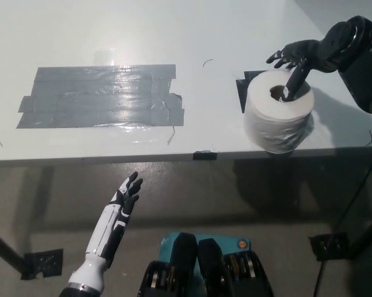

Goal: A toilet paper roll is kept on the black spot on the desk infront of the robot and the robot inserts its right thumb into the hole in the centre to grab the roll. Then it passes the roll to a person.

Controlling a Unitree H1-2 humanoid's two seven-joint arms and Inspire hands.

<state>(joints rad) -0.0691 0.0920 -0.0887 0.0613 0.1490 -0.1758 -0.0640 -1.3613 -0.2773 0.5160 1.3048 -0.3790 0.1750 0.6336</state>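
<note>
One toilet paper roll (278,117) stands on end on the white desk (173,37), close to the front edge on the right side. It sits partly on a small black spot (241,90), and a bit of that spot peeks out on the roll's left. The roll is white and fat, with a dark hole in the top.

The black right hand (300,59) reaches in from the right, just above the roll. Its thumb points down into the hole. The other fingers are spread out past the far side of the roll and are not closed on it, so the hand is not squeezing the roll yet.

The white left hand (121,207) hangs low, in front of the desk edge, at the lower left. Its fingers are straight and apart, and it holds nothing.

A big patch of grey tape (102,96) is stuck flat on the desk's left part, well apart from the roll. No words or labels can be read on anything.
</note>
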